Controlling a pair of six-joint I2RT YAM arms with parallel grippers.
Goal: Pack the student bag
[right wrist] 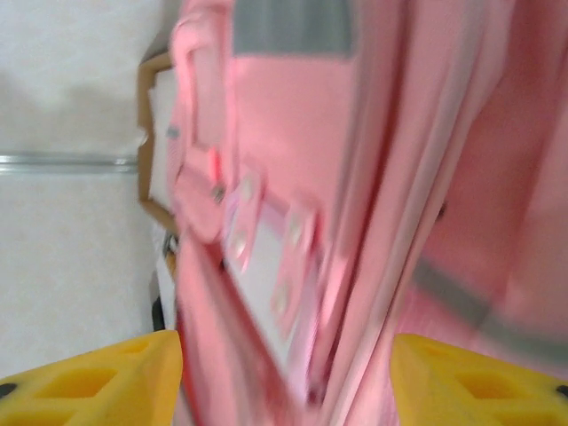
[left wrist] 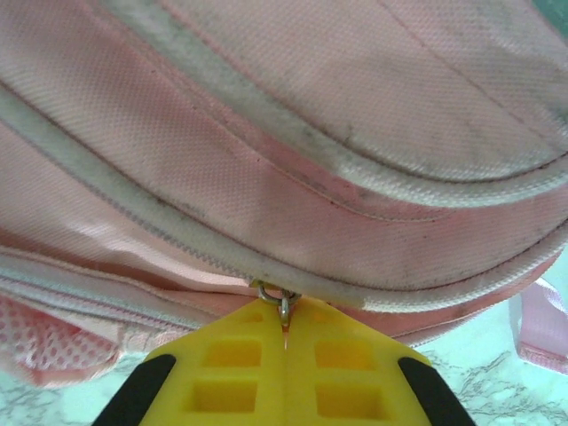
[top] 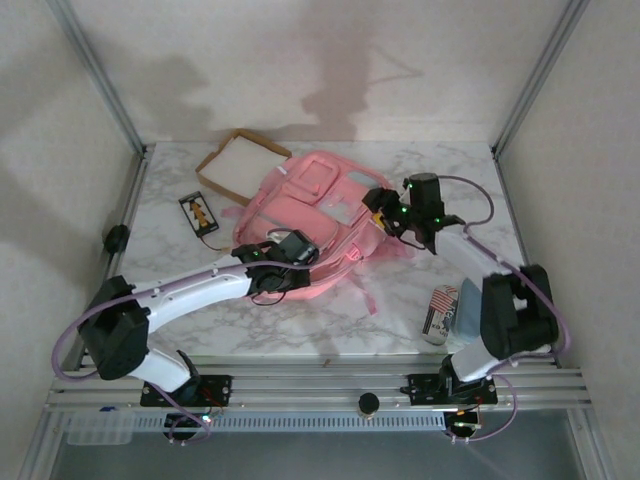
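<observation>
The student bag is a pink backpack lying flat in the middle of the marble table, front pockets up. My left gripper is at its near edge. In the left wrist view the yellow fingers are pressed together, and my left gripper is shut on a small metal zipper pull under a white-piped seam of the bag. My right gripper is at the bag's right side. It stands open, and blurred pink bag fabric lies between its fingertips.
A brown-framed white board lies behind the bag's left corner, with a small black device and its cable to the left. A drink can and a blue-grey item lie by the right arm's base. Metal frame posts stand at the far corners.
</observation>
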